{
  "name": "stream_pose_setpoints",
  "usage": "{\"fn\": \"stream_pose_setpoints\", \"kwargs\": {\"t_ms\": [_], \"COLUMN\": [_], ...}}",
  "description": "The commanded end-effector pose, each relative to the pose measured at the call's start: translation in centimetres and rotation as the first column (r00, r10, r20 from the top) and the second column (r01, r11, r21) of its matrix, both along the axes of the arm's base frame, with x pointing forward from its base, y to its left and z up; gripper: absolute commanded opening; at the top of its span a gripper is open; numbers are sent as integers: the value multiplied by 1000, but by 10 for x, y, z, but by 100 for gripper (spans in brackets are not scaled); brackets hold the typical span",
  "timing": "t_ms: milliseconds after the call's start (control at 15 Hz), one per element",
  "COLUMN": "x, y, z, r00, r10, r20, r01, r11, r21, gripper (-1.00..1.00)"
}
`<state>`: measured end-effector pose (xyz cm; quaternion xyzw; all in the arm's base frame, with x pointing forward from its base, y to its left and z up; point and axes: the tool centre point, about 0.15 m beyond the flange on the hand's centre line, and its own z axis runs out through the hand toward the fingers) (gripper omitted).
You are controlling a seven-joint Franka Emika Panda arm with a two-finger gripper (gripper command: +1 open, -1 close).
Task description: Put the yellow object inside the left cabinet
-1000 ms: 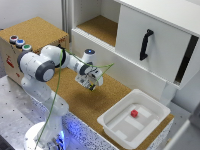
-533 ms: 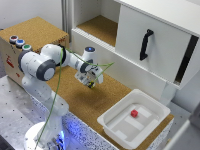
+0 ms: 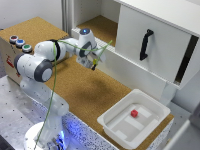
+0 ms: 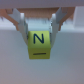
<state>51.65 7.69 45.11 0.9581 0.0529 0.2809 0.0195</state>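
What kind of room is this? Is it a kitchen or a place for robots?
Probably a robot lab with a pretend kitchen. A robot arm stands on a metal table with holes, beside a cork counter, white cabinet and button box.

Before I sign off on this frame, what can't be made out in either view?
- Exterior view: the yellow object is a speck under the hand; its lettering and the grip are too small to judge.
- Wrist view: blurred; the block sits mid-frame between the jaws, and what lies below is a pale smear.
- Left cabinet: its back is cut off by the exterior view's top edge.
- Red cube in the white tray: markings too small.
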Motion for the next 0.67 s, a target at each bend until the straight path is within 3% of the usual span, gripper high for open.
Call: {"fn": "stream_pose_setpoints", "kwargs": {"t_ms": [0,133,333,600], "x": [103,133,177,203], "y": [37,45,53,59], "z": [65,71,62,39], "r00": [999,999,999,998], "r10": [38,46,29,-25], "r20": [6,16,-13,-52], "r01": [-37,-44,-30,23], "r11": [995,994,996,999], "r21": [-93,-96,-84,-36], "gripper": [-100,-100,-100,-100]}}
